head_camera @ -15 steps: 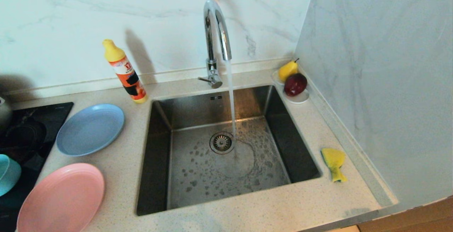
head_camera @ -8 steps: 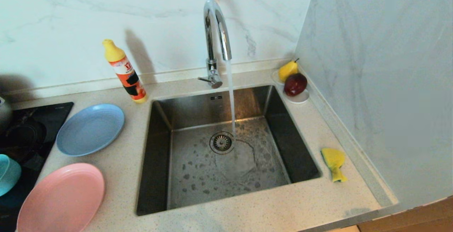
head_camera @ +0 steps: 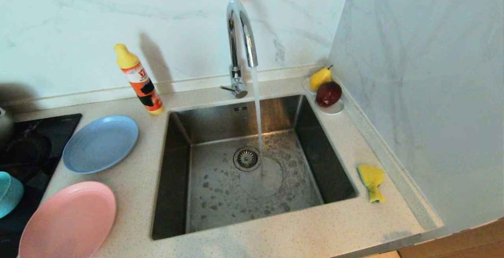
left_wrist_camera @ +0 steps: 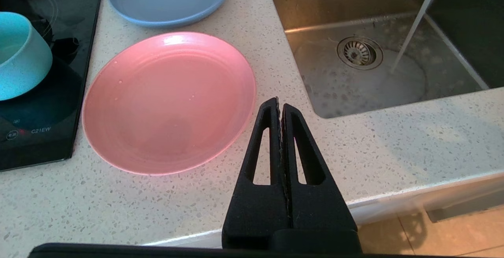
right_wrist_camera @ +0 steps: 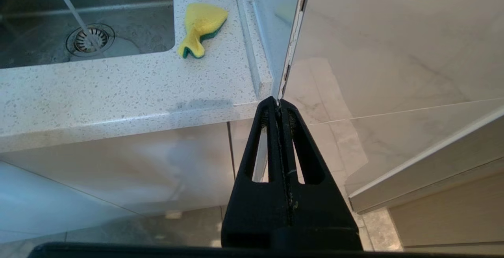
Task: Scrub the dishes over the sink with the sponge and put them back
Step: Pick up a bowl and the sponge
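Lying on the counter at the sink's (head_camera: pixel 173 179) three o'clock side, the sponge (head_camera: pixel 371 181) runs its long axis from twelve to six, broad end toward the wall, narrow tail toward the front edge. From the right gripper (right_wrist_camera: pixel 278 106), pressed together and empty, it sits at about eleven o'clock, nearer than to the left gripper (left_wrist_camera: pixel 279 106), likewise closed beside the pink plate (left_wrist_camera: pixel 169 100). Water runs from the tap (head_camera: pixel 240 33).

Plates (head_camera: pixel 100 143) left of the sink (head_camera: pixel 173 179), sponge (head_camera: pixel 371 180) on the counter to its right
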Tool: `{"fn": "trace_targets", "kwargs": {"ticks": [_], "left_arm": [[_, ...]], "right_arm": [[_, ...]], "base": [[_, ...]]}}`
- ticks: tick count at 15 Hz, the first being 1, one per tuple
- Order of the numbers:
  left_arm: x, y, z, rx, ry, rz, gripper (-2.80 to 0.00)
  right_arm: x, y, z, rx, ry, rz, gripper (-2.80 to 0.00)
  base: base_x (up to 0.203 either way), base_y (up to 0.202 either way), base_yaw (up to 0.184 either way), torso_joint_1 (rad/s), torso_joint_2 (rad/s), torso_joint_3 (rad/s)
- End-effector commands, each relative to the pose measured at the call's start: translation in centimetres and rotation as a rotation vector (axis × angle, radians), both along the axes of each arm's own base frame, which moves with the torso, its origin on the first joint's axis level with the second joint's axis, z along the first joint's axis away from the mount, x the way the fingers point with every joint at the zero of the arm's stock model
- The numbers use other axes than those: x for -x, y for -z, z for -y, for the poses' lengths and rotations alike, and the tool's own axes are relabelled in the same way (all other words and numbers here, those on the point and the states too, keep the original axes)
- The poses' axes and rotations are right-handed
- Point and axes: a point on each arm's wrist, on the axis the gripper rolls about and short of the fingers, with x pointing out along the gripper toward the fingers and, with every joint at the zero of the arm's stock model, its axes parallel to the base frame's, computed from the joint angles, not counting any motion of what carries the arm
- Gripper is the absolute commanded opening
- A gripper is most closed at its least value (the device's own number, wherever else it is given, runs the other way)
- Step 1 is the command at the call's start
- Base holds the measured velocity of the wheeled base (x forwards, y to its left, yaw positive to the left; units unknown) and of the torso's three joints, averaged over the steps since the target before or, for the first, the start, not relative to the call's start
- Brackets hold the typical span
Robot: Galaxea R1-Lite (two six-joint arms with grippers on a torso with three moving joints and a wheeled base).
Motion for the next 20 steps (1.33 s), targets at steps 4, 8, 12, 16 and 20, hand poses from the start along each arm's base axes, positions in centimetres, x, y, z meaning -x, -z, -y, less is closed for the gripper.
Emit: {"fn": "trace_targets", "kwargs": {"ticks": [4,8,12,16,20], "left_arm": [[-0.1,0.3,0.0,0.0,0.0,-0.013,-2.8],[-0.1,0.3,0.0,0.0,0.0,-0.015,-2.8],[-0.1,0.3,0.0,0.0,0.0,-0.015,-2.8],[-0.1,0.3,0.0,0.0,0.0,-0.014,-2.8],[-0.1,0.3,0.0,0.0,0.0,-0.013,-2.8]], "right_arm": [[1.8,-4.5,-0.1,0.003,-0.023,0.13,-2.8],[4.1,-8.5,-0.4,0.017,-0.155,0.186,-2.8],[5.6,-12.2,-0.7,0.031,-0.302,0.186,-2.8],[4.9,-16.1,-0.9,0.033,-0.39,0.164,-2.8],[4.0,-19.0,-1.2,0.043,-0.475,0.16,-2.8]], "base": [[0.0,0.0,0.0,0.0,0.0,0.0],[0.0,0.0,0.0,0.0,0.0,0.0],[0.0,0.0,0.0,0.0,0.0,0.0],[0.0,0.0,0.0,0.0,0.0,0.0],[0.0,0.0,0.0,0.0,0.0,0.0]]}}
